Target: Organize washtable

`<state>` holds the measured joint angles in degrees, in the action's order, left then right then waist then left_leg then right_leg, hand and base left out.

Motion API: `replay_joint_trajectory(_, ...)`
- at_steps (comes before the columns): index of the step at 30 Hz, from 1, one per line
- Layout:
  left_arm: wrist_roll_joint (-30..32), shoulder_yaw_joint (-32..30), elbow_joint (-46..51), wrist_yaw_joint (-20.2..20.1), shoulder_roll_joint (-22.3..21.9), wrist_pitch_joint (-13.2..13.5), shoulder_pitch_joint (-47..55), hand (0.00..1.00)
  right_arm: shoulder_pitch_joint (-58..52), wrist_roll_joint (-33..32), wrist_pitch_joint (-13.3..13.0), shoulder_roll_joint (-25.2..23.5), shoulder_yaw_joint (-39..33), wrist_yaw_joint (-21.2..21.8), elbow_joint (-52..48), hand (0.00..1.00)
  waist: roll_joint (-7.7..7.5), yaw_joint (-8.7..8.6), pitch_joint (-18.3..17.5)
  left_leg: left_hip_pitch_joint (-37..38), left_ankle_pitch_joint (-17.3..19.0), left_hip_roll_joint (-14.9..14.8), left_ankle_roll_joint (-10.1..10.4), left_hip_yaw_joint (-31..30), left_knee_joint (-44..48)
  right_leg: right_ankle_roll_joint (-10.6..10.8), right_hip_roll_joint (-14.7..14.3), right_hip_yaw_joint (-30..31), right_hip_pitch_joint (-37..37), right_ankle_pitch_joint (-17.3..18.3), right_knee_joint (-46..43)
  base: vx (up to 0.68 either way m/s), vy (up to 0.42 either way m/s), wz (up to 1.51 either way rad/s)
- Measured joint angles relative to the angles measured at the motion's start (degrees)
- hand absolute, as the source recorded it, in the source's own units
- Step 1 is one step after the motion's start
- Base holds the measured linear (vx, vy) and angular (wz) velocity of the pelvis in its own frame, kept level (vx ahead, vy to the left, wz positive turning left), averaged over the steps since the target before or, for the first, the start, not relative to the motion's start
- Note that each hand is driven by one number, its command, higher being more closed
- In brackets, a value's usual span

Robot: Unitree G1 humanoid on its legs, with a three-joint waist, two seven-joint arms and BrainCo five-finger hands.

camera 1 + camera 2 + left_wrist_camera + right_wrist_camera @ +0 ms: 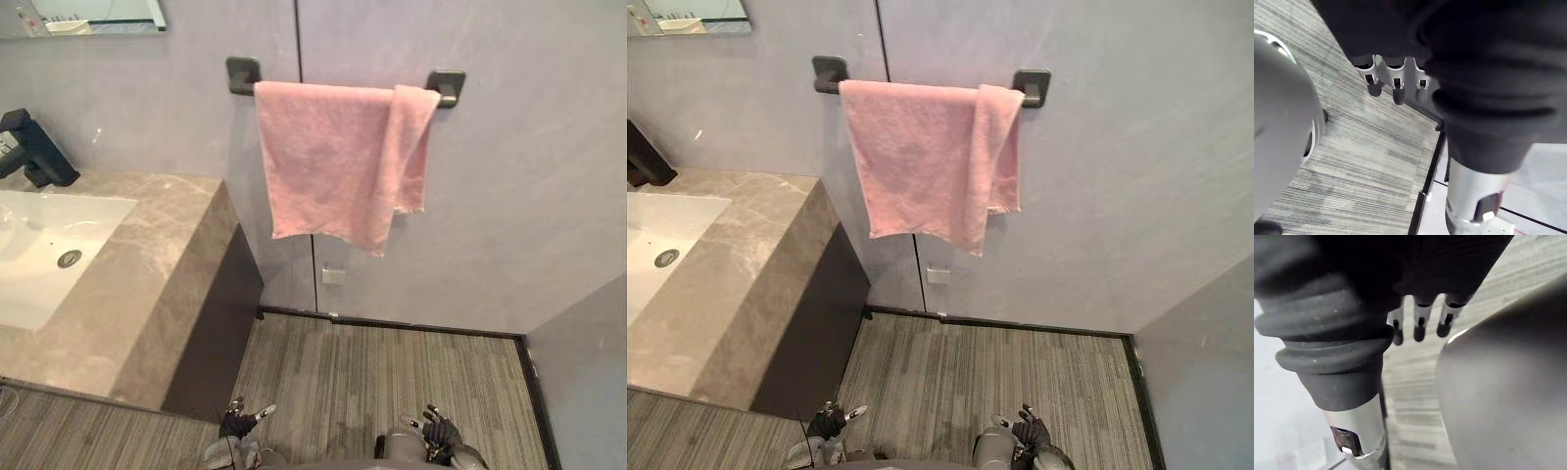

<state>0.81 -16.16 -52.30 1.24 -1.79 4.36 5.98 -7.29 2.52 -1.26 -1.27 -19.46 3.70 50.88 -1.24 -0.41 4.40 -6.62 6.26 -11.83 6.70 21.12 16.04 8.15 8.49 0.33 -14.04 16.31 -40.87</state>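
**Pink towel** [333, 162]: being carried on the dark towel bar [446, 83] on the wall, draped over it, with its right end bunched and doubled by the bracket.

**Bench** [147, 274]: stone-topped, being seen at the left, just beside the towel wall. A white basin [39, 245] is sunk into it and a dark faucet [34, 152] stands behind.

**Step in hand:** judged to be a pause in, or the close of, the tidying. Nothing is being reached for.

**Next move:** probably an arm being raised to the towel to spread it evenly, or a turn towards the bench.

**Left robot hand** [238, 423]: being held low over the striped floor [392, 372], with fingers hanging loose, apart and empty.

**Right robot hand** [441, 431]: being held likewise, relaxed and empty.
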Motion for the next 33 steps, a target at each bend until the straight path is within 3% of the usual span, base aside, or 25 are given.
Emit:
replay_joint_trajectory(1, -0.02, -0.24, -0.10, -0.02, -0.98, -0.01, 0.15, 0.00, 0.13, -0.23, 0.07, 0.81, -0.17, -0.11, 0.34, 0.00, 1.30, 0.14, -0.54, -1.27, -2.17, -0.25, 0.15, -3.15, -1.59, -0.16, -2.71, 1.79, 1.00, 0.58, 2.68, -0.12, -0.352, 0.71)
replay_joint_trajectory(2, -0.02, -0.23, -0.02, -0.08, -1.92, 0.12, 0.26, 0.00, 0.17, -0.22, 0.07, 1.89, -0.10, -0.12, 0.72, 0.00, 2.71, 1.33, -1.23, -2.10, -4.28, -0.53, -0.90, -5.55, -3.28, -0.66, -4.79, 3.49, 2.20, 0.84, 5.36, -0.13, -0.313, 0.75)
replay_joint_trajectory(3, -0.05, -0.08, 0.00, -0.09, -2.10, 0.53, 0.26, 0.00, 0.36, -0.23, -0.02, 2.47, 0.02, -0.20, 1.78, 0.00, 2.85, 1.67, -1.35, -2.66, -6.27, -0.62, -1.88, -7.79, -4.29, -2.27, -5.70, 3.46, 2.82, 1.76, 7.35, -0.13, -0.315, 0.67)
replay_joint_trajectory(5, -0.14, 0.49, 0.02, -0.09, -2.03, 0.64, 0.17, 0.00, 1.83, -0.46, -0.07, 3.21, 1.58, -1.13, 2.21, 0.00, 2.98, 2.72, -1.27, -4.65, -10.53, -1.16, -0.72, -10.64, -6.72, -4.70, -6.31, -0.43, 2.52, 3.14, 8.40, -0.26, -0.333, 0.83)
replay_joint_trajectory(6, -0.15, 0.95, 0.01, -0.09, -2.13, 1.09, 0.18, 0.00, 2.06, -0.73, -0.16, 4.05, 3.28, -1.20, 2.04, 0.00, 3.39, 2.56, -1.46, -7.23, -14.65, -1.25, -0.34, -14.05, -8.38, -7.09, -6.81, -4.48, 1.43, 3.76, 8.52, -0.36, -0.294, 1.11)
replay_joint_trajectory(7, -0.17, 0.98, 0.24, -0.09, -2.25, 1.11, 0.17, 0.00, 1.92, -0.73, -0.21, 4.40, 3.92, -1.28, 1.88, 0.00, 3.59, 2.46, -1.56, -8.62, -16.66, -1.25, -0.30, -15.46, -9.37, -7.74, -6.83, -6.28, 0.74, 3.61, 8.52, -0.29, -0.210, 1.42)
replay_joint_trajectory(8, -0.28, 0.89, 0.74, 0.02, -2.23, 1.11, 0.16, 0.00, 1.90, -0.73, -0.30, 4.92, 4.25, -1.35, 2.03, 0.00, 3.64, 2.55, -1.45, -9.76, -21.44, -1.24, -0.05, -16.35, -12.86, -9.12, -6.77, -9.41, -0.33, 2.97, 8.95, -0.32, -0.135, 1.31)
replay_joint_trajectory(10, -0.47, -0.54, 1.14, 0.26, -1.92, 0.98, -0.12, 0.00, 3.34, -0.35, -0.29, 4.84, 3.98, -1.78, 3.11, 0.00, 3.02, 2.71, -1.01, -11.41, -19.80, -1.74, -0.98, -6.91, -11.46, -12.55, -5.23, -15.97, -0.67, 0.75, 11.63, -0.27, -0.064, 1.44)
replay_joint_trajectory(11, -0.52, -1.09, 1.03, 0.24, -1.22, 0.89, -0.50, 0.00, 3.83, -0.07, -0.37, 4.74, 4.01, -2.11, 3.24, 0.00, 2.02, 2.42, -0.34, -11.76, -15.69, -1.77, -3.51, -1.52, -6.85, -12.57, -3.84, -18.82, -0.11, -0.44, 13.06, -0.21, -0.052, 1.49)
replay_joint_trajectory(13, -0.63, -3.21, 1.09, 0.36, -0.57, 1.10, -0.44, 0.00, 3.40, 0.37, -0.62, 4.14, 2.37, -2.30, 3.17, 0.00, 0.06, 2.53, 1.27, -10.33, -7.12, -3.45, -6.68, 3.15, 4.84, -12.50, -1.24, -24.28, 2.70, -2.67, 15.82, -0.25, 0.009, 1.62)
replay_joint_trajectory(15, -0.68, -6.21, 0.02, 0.39, 0.04, 0.97, 0.12, 0.00, 3.21, 0.35, -0.92, 4.11, -0.67, -2.25, 3.89, 0.00, -0.52, 2.60, 1.62, -7.01, -1.97, -5.65, -6.41, 3.00, 11.74, -11.28, 1.03, -29.17, 5.00, -4.55, 18.35, -0.24, 0.120, 1.46)
replay_joint_trajectory(17, -1.30, -8.73, -2.14, 0.24, 0.32, 0.77, 1.05, 0.00, 2.44, 0.33, -1.06, 4.92, -5.06, -2.24, 6.76, 0.00, 0.48, 2.52, 0.95, -3.01, 2.07, -9.41, -6.16, 2.48, 17.40, -9.76, 3.00, -35.19, 7.84, -7.46, 22.38, -0.22, 0.239, 1.50)
replay_joint_trajectory(19, -1.36, -10.67, -2.93, 0.07, 0.25, 0.45, 2.17, 0.00, 1.22, 0.33, -0.97, 5.43, -7.94, -2.18, 9.00, 0.00, 1.39, 2.25, -0.11, -1.13, 1.63, -13.04, -6.26, 2.68, 18.32, -7.79, 5.65, -40.15, 8.75, -9.95, 23.47, -0.13, 0.391, 1.67)
replay_joint_trajectory(20, -1.55, -11.81, -3.56, -0.02, 0.01, 0.22, 2.51, 0.00, 0.83, 0.34, -0.83, 6.48, -10.13, -2.19, 10.66, 0.00, 2.60, 1.09, -1.01, -1.68, 0.53, -13.66, -5.59, 3.05, 15.84, -6.89, 8.61, -44.22, 8.58, -10.41, 21.59, -0.11, 0.463, 1.94)
replay_joint_trajectory(21, -1.98, -12.14, -3.22, 0.00, 0.14, -0.05, 2.53, 0.00, 0.87, 0.36, -0.59, 6.26, -11.22, -2.15, 12.22, 0.00, 2.12, 0.89, -0.50, -2.77, 1.00, -10.66, -6.29, 4.56, 15.08, -6.41, 10.67, -45.72, 8.28, -9.44, 20.43, -0.10, 0.410, 2.09)
replay_joint_trajectory(22, -2.33, -12.66, -2.98, 0.13, 1.14, -0.07, 3.01, 0.00, 0.53, 0.38, -0.40, 6.06, -11.53, -1.53, 15.17, 0.00, 1.31, 0.42, -0.95, -4.54, 1.06, -8.23, -8.55, 3.96, 11.75, -4.11, 9.82, -45.40, 7.81, -7.49, 21.93, -0.12, 0.287, 2.15)
replay_joint_trajectory(23, -2.40, -14.15, -3.16, 0.19, 2.02, -0.09, 2.94, 0.00, 0.51, 0.41, -0.38, 5.73, -12.05, -1.06, 17.75, 0.00, -0.79, -0.63, -1.50, -4.33, 2.02, -5.01, -7.04, 2.66, 6.81, -5.67, 9.45, -46.97, 9.92, -13.09, 27.63, -0.10, 0.188, 2.12)
replay_joint_trajectory(24, -2.43, -14.91, -3.78, 0.14, 1.95, -0.32, 2.82, 0.00, 1.10, 0.40, -0.39, 6.33, -12.93, -1.16, 18.17, 0.00, 1.28, -0.23, -1.16, -4.80, 3.89, -6.41, -3.77, 3.54, 7.47, -3.98, 9.44, -49.69, 11.44, -15.78, 28.41, -0.06, 0.251, 1.97)
replay_joint_trajectory(25, -2.47, -14.81, -5.41, -0.13, 2.06, -0.35, 3.23, 0.00, 0.95, 0.68, -0.34, 7.54, -13.86, -1.15, 18.27, 0.00, 1.83, -0.44, -0.75, -5.41, 5.64, -4.97, -0.99, 3.71, 6.31, -3.07, 10.71, -52.69, 13.09, -16.41, 28.06, 0.03, 0.449, 1.71)
replay_joint_trajectory(26, -2.59, -14.80, -6.61, -0.01, 2.74, -0.57, 4.01, 0.00, 1.37, 1.41, -0.39, 7.03, -13.96, -1.00, 18.53, 0.00, -0.22, -0.15, -0.87, -6.22, 4.78, -0.90, -2.32, 2.81, 6.58, -1.54, 14.10, -55.40, 15.04, -18.75, 28.60, 0.04, 0.536, 1.51)
replay_joint_trajectory(29, -2.91, -14.55, -7.33, 0.07, 2.73, -0.62, 5.37, 0.00, 1.25, 1.61, -0.29, 7.20, -14.51, -0.78, 18.72, 0.00, -0.53, 0.39, -1.06, -7.59, 6.06, 5.19, -5.33, -2.63, 7.87, -2.27, 19.03, -56.67, 18.65, -22.29, 25.23, 0.10, 0.443, 1.55)
replay_joint_trajectory(30, -2.84, -12.76, -7.36, 0.09, 2.69, -0.26, 5.46, 0.00, 0.67, 1.59, -0.02, 7.15, -16.49, -0.80, 18.98, 0.00, -0.48, 0.36, -1.18, -7.33, 6.15, 9.68, -6.53, -6.63, 8.21, -6.28, 24.24, -53.18, 19.41, -25.11, 17.63, 0.18, 0.449, 2.37)
replay_joint_trajectory(31, -2.10, -9.97, -7.46, 0.18, 2.66, 0.27, 5.72, 0.00, -0.14, 1.17, -0.24, 6.90, -18.36, -0.67, 19.02, 0.00, 1.38, -0.50, -0.86, -6.34, 6.45, 12.42, -9.06, -11.78, 7.15, -13.34, 25.77, -45.31, 17.84, -25.08, 10.07, 0.22, 0.498, 2.43)
replay_joint_trajectory(32, -1.83, -8.61, -7.52, 0.19, 3.22, 0.58, 5.75, 0.00, -0.26, 1.00, -0.53, 6.67, -18.49, -0.43, 18.75, 0.00, 1.73, -0.77, -0.67, -5.47, 6.51, 13.48, -11.30, -14.24, 6.20, -13.87, 24.04, -38.07, 16.29, -20.03, 6.76, 0.20, 0.259, 2.28)
replay_joint_trajectory(33, -1.29, -8.27, -7.73, 0.59, 3.70, 0.95, 5.12, 0.00, 0.09, 0.89, -0.59, 5.71, -18.19, 0.11, 18.07, 0.00, 1.30, -1.30, 0.16, -2.87, 5.68, 15.58, -13.33, -18.17, 4.26, -8.21, 16.55, -21.04, 12.23, -10.49, 1.14, 0.18, 0.171, 1.95)
